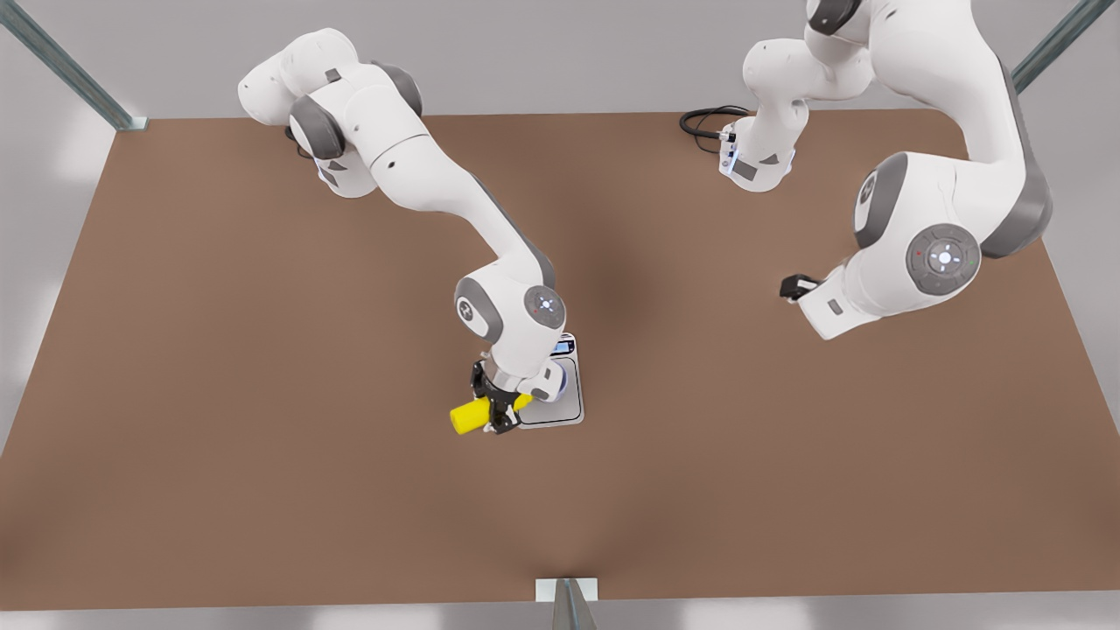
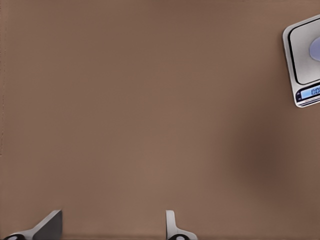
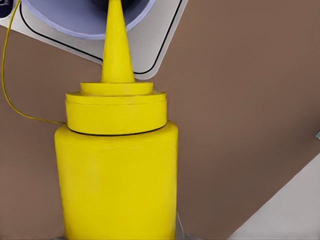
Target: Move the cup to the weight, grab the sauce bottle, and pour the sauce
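Note:
The yellow sauce bottle (image 1: 468, 417) lies tipped on its side in my right gripper (image 1: 495, 408), which is shut on it at the middle of the table. In the right wrist view the sauce bottle (image 3: 117, 175) points its nozzle (image 3: 117, 45) over the rim of the lavender cup (image 3: 75, 22). The cup (image 1: 565, 378) stands on the weight (image 1: 560, 411), mostly hidden under the right arm's wrist. A thin yellow strand (image 3: 6, 85) curves beside the bottle. My left gripper (image 1: 792, 287) waits at the front view's right, open and holding nothing, its fingers (image 2: 50, 225) apart, with the weight (image 2: 300, 60) far off.
A black cable (image 1: 709, 122) lies coiled by the arm base at the back. A metal post (image 1: 567, 599) stands at the table's front edge. Slanted frame struts (image 1: 66, 66) rise at the back corners. The brown table (image 1: 262, 394) stretches wide to both sides.

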You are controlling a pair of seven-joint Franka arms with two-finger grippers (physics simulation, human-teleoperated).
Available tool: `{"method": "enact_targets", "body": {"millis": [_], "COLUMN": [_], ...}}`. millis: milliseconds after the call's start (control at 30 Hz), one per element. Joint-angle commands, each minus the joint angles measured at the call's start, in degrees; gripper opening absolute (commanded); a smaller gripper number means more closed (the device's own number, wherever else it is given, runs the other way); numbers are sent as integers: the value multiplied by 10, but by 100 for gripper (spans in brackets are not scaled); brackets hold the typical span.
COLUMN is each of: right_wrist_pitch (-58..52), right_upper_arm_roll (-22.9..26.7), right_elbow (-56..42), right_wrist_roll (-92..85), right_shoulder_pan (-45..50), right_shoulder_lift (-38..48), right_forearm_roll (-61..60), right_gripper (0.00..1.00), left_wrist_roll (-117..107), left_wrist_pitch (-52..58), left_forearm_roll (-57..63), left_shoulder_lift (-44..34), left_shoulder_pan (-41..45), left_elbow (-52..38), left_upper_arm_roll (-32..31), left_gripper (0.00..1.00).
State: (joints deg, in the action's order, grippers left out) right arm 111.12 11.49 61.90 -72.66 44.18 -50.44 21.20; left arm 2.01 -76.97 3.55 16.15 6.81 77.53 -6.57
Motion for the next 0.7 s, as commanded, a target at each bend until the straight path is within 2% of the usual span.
{"method": "enact_targets", "body": {"millis": [0,433,467,533,667], "right_wrist_pitch": [-3,-11,-22,-59,-135], "right_upper_arm_roll": [0,-2,-2,-2,-6], "right_elbow": [0,-10,-11,-11,-5], "right_wrist_roll": [38,42,42,39,-106], "right_shoulder_pan": [0,-9,-21,-67,-201], "right_shoulder_lift": [0,0,3,26,44], "right_forearm_roll": [6,-5,-33,-161,-424], "right_gripper": [55,55,55,55,55], "left_wrist_roll": [4,3,3,3,3], "left_wrist_pitch": [1,1,1,1,1], "left_forearm_roll": [0,0,0,1,1], "left_shoulder_lift": [2,6,6,6,6], "left_shoulder_pan": [0,2,2,3,3], "left_elbow": [1,1,1,0,1], "left_upper_arm_roll": [0,0,-1,-1,-1], "left_gripper": [100,100,100,100,100]}}
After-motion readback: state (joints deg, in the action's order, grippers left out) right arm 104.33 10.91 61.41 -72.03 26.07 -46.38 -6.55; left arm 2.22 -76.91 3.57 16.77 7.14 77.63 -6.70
